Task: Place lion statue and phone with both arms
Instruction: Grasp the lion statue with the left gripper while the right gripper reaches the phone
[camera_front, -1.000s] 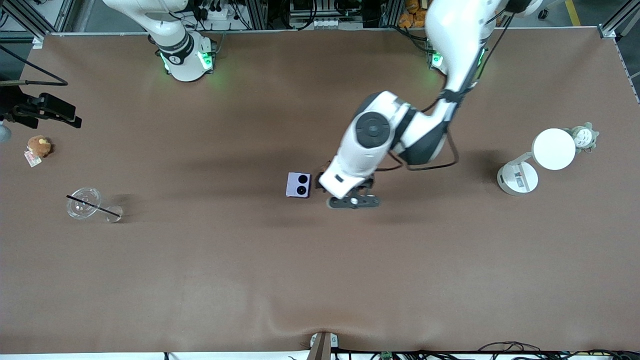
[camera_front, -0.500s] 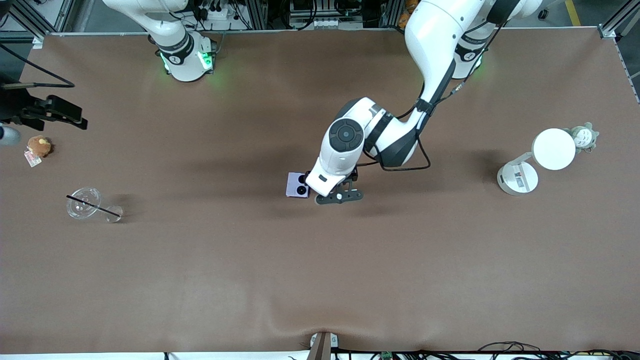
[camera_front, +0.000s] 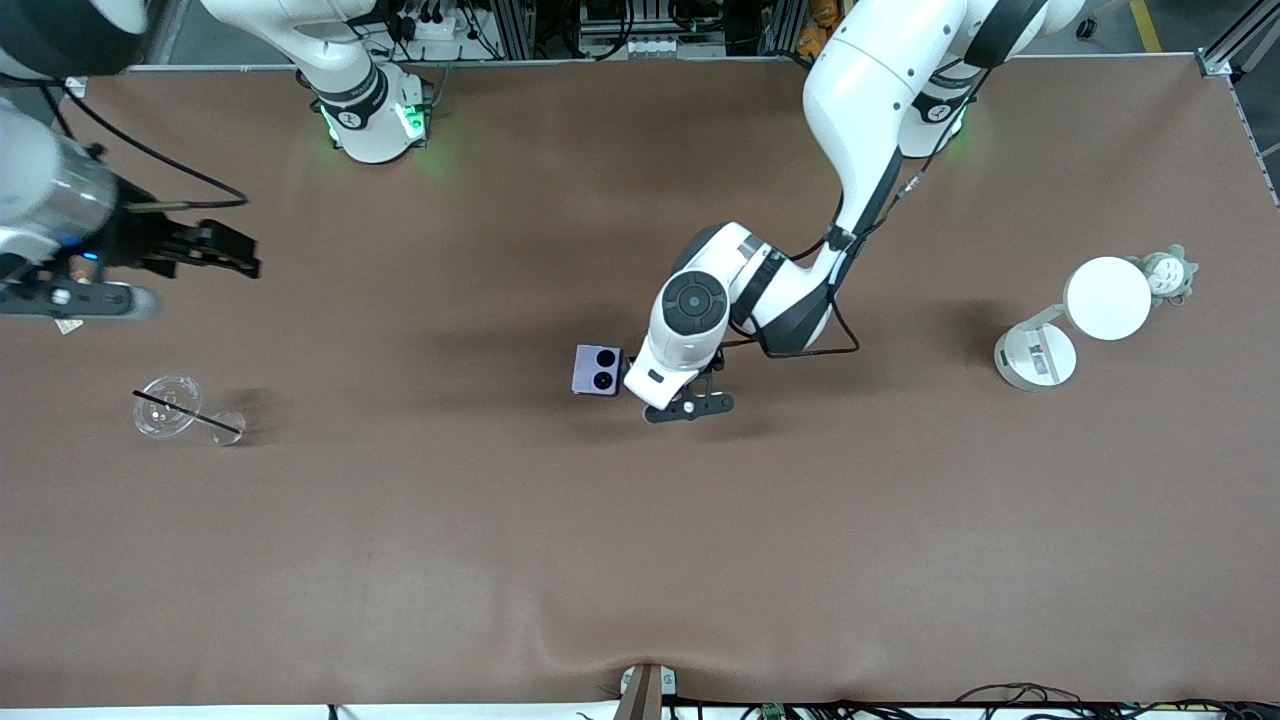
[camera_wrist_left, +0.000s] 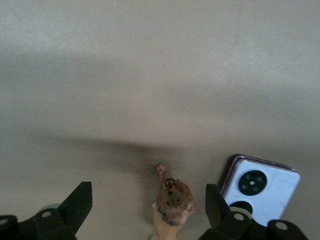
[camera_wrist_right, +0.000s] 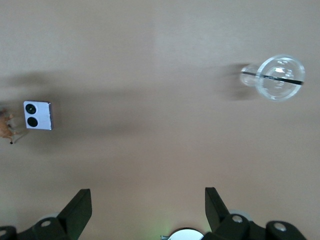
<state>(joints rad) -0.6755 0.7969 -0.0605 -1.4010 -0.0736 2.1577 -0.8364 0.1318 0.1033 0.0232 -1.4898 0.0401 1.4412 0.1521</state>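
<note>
My left gripper (camera_wrist_left: 147, 210): jaws wide, low over surface (camera_front: 640, 560), lion statue (camera_wrist_left: 170, 207) between them, long axis along the gap, not across. Phone (camera_front: 597, 370) just beside lion statue, toward right arm's end. Right gripper (camera_wrist_right: 147, 210): jaws wide, high over surface, moving further in over the table, still well apart.

The phone (camera_front: 597, 371) lies flat on my counter (camera_front: 640, 540), near its middle: a small, nearly square, pale lavender unit, folded shut, two black camera circles facing up. The lion statue (camera_wrist_left: 171, 207) stands just beside the phone, apart from it: tiny, orange-brown, elongated, with a darker head.
</note>
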